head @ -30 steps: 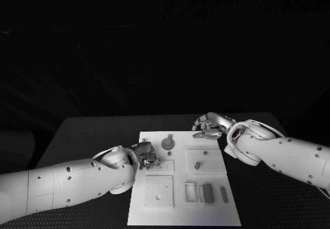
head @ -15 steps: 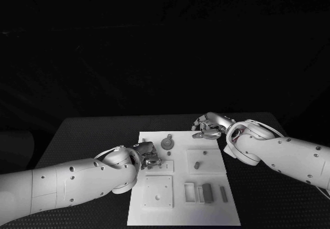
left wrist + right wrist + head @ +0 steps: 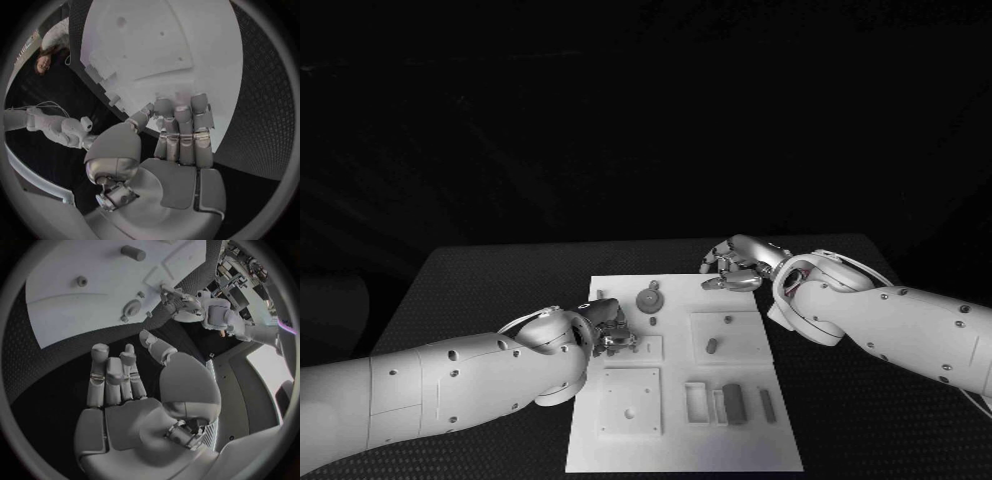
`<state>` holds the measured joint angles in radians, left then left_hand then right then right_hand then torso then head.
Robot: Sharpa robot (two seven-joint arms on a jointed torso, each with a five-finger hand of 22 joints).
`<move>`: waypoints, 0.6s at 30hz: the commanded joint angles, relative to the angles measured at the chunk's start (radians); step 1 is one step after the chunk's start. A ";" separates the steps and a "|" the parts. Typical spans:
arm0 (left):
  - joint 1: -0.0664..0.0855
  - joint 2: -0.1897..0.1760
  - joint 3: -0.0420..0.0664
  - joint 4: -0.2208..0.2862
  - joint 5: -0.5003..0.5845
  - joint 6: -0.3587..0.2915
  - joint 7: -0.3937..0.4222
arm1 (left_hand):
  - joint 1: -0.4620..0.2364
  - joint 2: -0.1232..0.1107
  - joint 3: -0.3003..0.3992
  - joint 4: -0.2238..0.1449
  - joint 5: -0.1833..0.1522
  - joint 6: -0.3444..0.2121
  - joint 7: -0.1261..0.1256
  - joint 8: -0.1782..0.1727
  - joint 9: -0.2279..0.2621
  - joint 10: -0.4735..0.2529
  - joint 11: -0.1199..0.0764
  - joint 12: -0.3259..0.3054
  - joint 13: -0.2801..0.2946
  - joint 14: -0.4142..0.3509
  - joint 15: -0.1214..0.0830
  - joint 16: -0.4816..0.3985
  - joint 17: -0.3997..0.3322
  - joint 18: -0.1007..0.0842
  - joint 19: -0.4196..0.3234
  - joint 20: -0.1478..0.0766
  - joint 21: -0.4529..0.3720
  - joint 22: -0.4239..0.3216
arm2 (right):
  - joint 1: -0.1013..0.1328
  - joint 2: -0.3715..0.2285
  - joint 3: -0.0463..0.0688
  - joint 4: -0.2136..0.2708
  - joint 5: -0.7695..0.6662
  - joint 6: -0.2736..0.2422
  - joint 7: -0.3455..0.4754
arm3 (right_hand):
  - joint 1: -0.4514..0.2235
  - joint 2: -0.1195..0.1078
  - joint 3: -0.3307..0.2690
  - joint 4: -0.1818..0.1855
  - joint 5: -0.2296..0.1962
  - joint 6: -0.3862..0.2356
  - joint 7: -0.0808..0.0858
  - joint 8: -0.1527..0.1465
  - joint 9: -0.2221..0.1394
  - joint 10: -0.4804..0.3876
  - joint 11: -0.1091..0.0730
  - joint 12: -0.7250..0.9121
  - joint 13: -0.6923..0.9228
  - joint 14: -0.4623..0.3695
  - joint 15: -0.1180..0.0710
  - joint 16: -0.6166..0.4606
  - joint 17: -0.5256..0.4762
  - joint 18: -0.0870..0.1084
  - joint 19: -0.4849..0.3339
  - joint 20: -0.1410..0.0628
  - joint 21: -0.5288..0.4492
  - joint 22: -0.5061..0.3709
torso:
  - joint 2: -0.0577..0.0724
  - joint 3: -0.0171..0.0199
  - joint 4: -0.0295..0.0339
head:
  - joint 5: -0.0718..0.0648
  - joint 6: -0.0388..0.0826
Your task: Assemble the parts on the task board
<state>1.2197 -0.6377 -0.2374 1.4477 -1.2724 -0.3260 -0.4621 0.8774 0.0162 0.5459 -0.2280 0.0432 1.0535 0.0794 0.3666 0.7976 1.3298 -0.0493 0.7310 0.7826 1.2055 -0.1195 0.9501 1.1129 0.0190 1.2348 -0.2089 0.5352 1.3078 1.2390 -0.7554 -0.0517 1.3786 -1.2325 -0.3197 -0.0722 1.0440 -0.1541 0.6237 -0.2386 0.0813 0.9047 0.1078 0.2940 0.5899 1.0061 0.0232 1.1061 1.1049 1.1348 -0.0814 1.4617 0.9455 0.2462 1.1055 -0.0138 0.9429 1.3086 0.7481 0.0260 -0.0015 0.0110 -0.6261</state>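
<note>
- The task board [image 3: 687, 385] is lying at the lower centre of the head view, grey parts [image 3: 734, 402] sitting on it.
- The left hand [image 3: 609, 326] is hovering over its left side, fingers curled; whether it is holding anything, I cannot tell.
- The right hand [image 3: 734, 264] is hanging at the board's upper right corner, fingers apart, holding nothing.

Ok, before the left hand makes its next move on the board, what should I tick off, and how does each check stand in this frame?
1. Left hand over the task board: ok, it sits at the small square plate near the board's left edge.
2. Left hand holding a part: cannot tell, its fingers hide the spot.
3. Right hand clear of the parts: ok, holds nothing, at the board's far right corner.
4. Round part undisturbed: ok.
5. Bar parts untouched: ok.
</note>
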 commanded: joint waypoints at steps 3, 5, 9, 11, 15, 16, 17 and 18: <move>-0.003 0.007 0.001 -0.003 -0.007 0.022 -0.003 | -0.006 -0.025 -0.007 0.009 0.006 0.049 -0.040 -0.010 -0.002 -0.029 -0.020 0.009 -0.003 -0.012 -0.002 0.008 -0.007 0.041 0.000 -0.004 -0.006 0.014 | -0.001 0.000 0.000 0.001 0.001 0.014 0.010 | -0.001 0.010 -0.002 0.004 -0.003 0.019 0.025 -0.006 -0.001 -0.006 -0.001 -0.005 -0.002 -0.007 -0.003 -0.006 -0.001 0.016 -0.007 0.002 -0.004 0.015 | 0.000 -0.0009 0.0003 | -0.002 -0.001; -0.004 0.007 0.001 -0.004 -0.007 0.022 -0.002 | -0.009 -0.031 -0.008 0.014 0.006 0.049 -0.039 -0.013 -0.003 -0.030 -0.019 0.010 -0.004 -0.013 -0.002 0.011 -0.011 0.041 0.000 -0.004 -0.007 0.015 | -0.001 0.000 0.000 0.001 0.001 0.014 0.010 | -0.001 0.010 -0.002 0.004 -0.003 0.019 0.025 -0.006 -0.001 -0.006 -0.001 -0.005 -0.002 -0.007 -0.003 -0.006 -0.001 0.016 -0.007 0.002 -0.004 0.015 | 0.000 -0.0011 0.0000 | -0.002 -0.001; -0.005 0.007 0.001 -0.005 -0.005 0.022 -0.001 | -0.015 -0.043 -0.008 0.024 0.006 0.050 -0.039 -0.018 -0.003 -0.031 -0.019 0.013 -0.006 -0.016 -0.003 0.016 -0.018 0.040 0.001 -0.005 -0.009 0.015 | -0.002 -0.001 0.000 0.000 0.002 0.015 0.010 | -0.002 0.009 -0.003 0.004 -0.003 0.019 0.025 -0.006 -0.001 -0.006 -0.001 -0.005 -0.002 -0.008 -0.003 -0.007 -0.001 0.016 -0.007 0.002 -0.004 0.015 | 0.000 -0.0010 0.0007 | -0.004 -0.002; -0.005 0.007 0.001 -0.005 -0.004 0.021 -0.001 | -0.017 -0.050 -0.008 0.030 0.006 0.051 -0.039 -0.021 -0.003 -0.032 -0.019 0.015 -0.007 -0.017 -0.004 0.020 -0.022 0.040 0.002 -0.006 -0.010 0.015 | -0.002 -0.001 0.000 0.000 0.002 0.015 0.010 | -0.002 0.009 -0.003 0.005 -0.003 0.019 0.025 -0.007 -0.001 -0.006 -0.001 -0.005 -0.002 -0.008 -0.003 -0.007 -0.001 0.016 -0.007 0.002 -0.004 0.015 | 0.000 -0.0010 0.0008 | -0.004 -0.002; -0.005 0.006 0.001 -0.005 -0.003 0.019 -0.002 | -0.020 -0.064 -0.008 0.039 0.006 0.053 -0.039 -0.025 -0.003 -0.033 -0.019 0.018 -0.009 -0.019 -0.005 0.026 -0.030 0.040 0.003 -0.007 -0.012 0.016 | -0.002 -0.001 0.000 0.000 0.002 0.016 0.010 | -0.002 0.009 -0.003 0.005 -0.003 0.019 0.025 -0.007 -0.001 -0.006 -0.001 -0.005 -0.002 -0.008 -0.003 -0.007 -0.001 0.016 -0.007 0.002 -0.004 0.015 | 0.000 -0.0007 0.0013 | -0.005 -0.003; -0.005 0.006 0.001 -0.005 -0.003 0.018 -0.002 | -0.021 -0.066 -0.008 0.041 0.006 0.053 -0.039 -0.025 -0.003 -0.033 -0.019 0.018 -0.010 -0.019 -0.005 0.027 -0.031 0.040 0.004 -0.007 -0.012 0.016 | -0.002 -0.001 0.000 0.000 0.002 0.016 0.010 | -0.002 0.009 -0.003 0.005 -0.003 0.019 0.025 -0.007 -0.001 -0.006 -0.001 -0.005 -0.002 -0.008 -0.003 -0.007 -0.001 0.016 -0.007 0.002 -0.005 0.015 | 0.000 -0.0008 0.0012 | -0.005 -0.003; -0.005 0.006 0.001 -0.005 -0.002 0.018 -0.002 | -0.022 -0.068 -0.008 0.044 0.006 0.054 -0.039 -0.026 -0.002 -0.033 -0.020 0.019 -0.010 -0.020 -0.005 0.029 -0.032 0.040 0.004 -0.007 -0.012 0.016 | -0.002 -0.001 0.000 0.000 0.002 0.016 0.010 | -0.002 0.009 -0.003 0.005 -0.003 0.019 0.025 -0.007 -0.001 -0.006 -0.001 -0.005 -0.002 -0.008 -0.003 -0.007 -0.001 0.016 -0.007 0.002 -0.005 0.015 | 0.000 -0.0006 0.0012 | -0.005 -0.003; -0.005 0.006 0.001 -0.005 -0.002 0.018 -0.001 | -0.023 -0.069 -0.008 0.046 0.006 0.054 -0.039 -0.027 -0.002 -0.033 -0.020 0.020 -0.010 -0.020 -0.005 0.030 -0.034 0.040 0.004 -0.007 -0.013 0.016 | -0.002 -0.001 0.000 0.000 0.002 0.015 0.010 | -0.002 0.009 -0.003 0.005 -0.003 0.019 0.025 -0.007 -0.001 -0.006 -0.001 -0.005 -0.002 -0.008 -0.003 -0.007 -0.001 0.016 -0.007 0.002 -0.005 0.015 | 0.000 -0.0009 0.0012 | -0.005 -0.002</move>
<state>1.2149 -0.6331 -0.2367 1.4414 -1.2734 -0.3165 -0.4642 0.8523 -0.0425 0.5391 -0.1865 0.0433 1.1121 0.0396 0.3424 0.7934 1.2934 -0.0598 0.7478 0.7732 1.1891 -0.1249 0.9758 1.0797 0.0248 1.2385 -0.2126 0.5274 1.3076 1.2375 -0.7562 -0.0517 1.3778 -1.2303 -0.3169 -0.0719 1.0440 -0.1541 0.6237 -0.2386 0.0813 0.9053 0.1073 0.2940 0.5900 1.0062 0.0231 1.1061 1.1041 1.1349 -0.0814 1.4617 0.9456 0.2463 1.1054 -0.0137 0.9429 1.3086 0.7481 0.0249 -0.0004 0.0063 -0.6287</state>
